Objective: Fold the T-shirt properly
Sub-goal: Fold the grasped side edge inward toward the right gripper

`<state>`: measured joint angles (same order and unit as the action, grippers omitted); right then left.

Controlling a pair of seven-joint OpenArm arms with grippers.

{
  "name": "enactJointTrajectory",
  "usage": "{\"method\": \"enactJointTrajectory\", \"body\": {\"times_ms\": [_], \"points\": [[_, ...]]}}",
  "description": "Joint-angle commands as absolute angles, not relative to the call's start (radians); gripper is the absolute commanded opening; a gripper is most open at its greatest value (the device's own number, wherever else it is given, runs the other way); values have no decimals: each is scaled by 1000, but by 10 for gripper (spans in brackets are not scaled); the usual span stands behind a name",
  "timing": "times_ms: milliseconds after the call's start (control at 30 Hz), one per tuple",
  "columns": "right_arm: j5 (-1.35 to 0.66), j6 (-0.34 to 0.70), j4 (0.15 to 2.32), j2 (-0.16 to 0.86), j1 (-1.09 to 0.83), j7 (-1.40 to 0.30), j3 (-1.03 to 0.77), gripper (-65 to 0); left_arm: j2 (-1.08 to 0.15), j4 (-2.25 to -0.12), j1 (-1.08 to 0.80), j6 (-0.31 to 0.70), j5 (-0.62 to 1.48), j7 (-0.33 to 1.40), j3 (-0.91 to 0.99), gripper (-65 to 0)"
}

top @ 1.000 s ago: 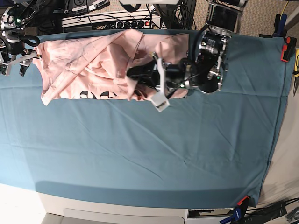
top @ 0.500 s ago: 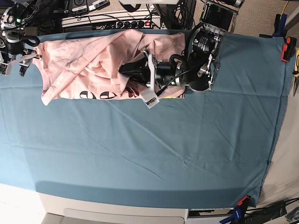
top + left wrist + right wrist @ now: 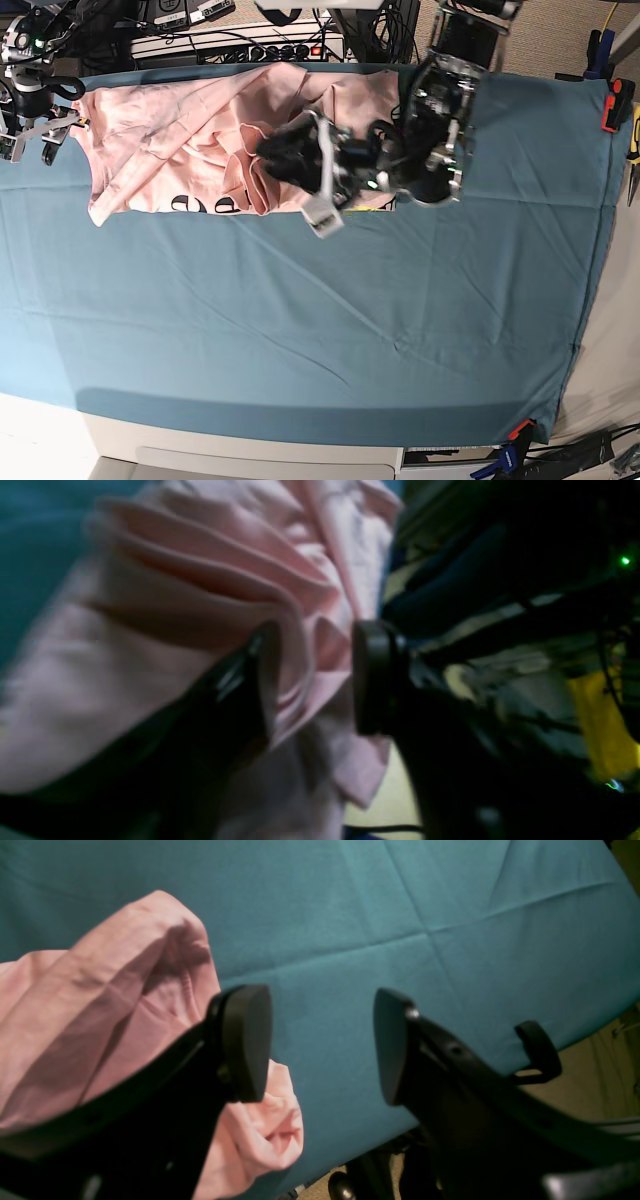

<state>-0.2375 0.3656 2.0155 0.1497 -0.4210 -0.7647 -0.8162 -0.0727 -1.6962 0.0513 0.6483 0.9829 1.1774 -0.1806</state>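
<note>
Pale pink T-shirt bunched along the far edge of the teal-covered table, black lettering peeking out at its near hem (partly hidden under folds). Left gripper reaching sideways into the middle of the cloth; a gathered wad of pink folds lying between the two dark fingers, gap narrow, fabric pressed against the near finger and bulging out below, though a sliver of space shows beside the far pad, so not clenched on the T-shirt, blurred in the wrist view. Right gripper parked at the table's far corner, fingers spread wide and released, nothing between them but bare teal cloth; a pink sleeve edge lying just beside and behind one finger, contact unclear.
</note>
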Motion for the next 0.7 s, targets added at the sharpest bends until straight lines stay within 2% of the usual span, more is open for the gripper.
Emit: {"method": "enactJointTrajectory", "body": {"times_ms": [0,67,100,267,500,667], "points": [[-246,362,2033,166,-421,-733,-824,-324,-89,-1740,66,654,992,1159,-157,-528],[-246,362,2033,166,-421,-733,-824,-324,-127,-1787,59,654,982,1159,-114,-643],[-246,362,2033,166,-421,-732,-824,-324,-147,-1807,52,654,979,1158,-91,-650],[-247,362,2033,166,-421,-731,-824,-324,-220,-1875,-28,574,931,1098,22,-650],[-247,362,2033,166,-418,-728,-824,-324,-207,-1883,-135,452,828,1052,55,-650],[-252,362,2033,166,-418,-729,-824,-324,-161,-1883,-184,414,807,1046,55,-650]]}}
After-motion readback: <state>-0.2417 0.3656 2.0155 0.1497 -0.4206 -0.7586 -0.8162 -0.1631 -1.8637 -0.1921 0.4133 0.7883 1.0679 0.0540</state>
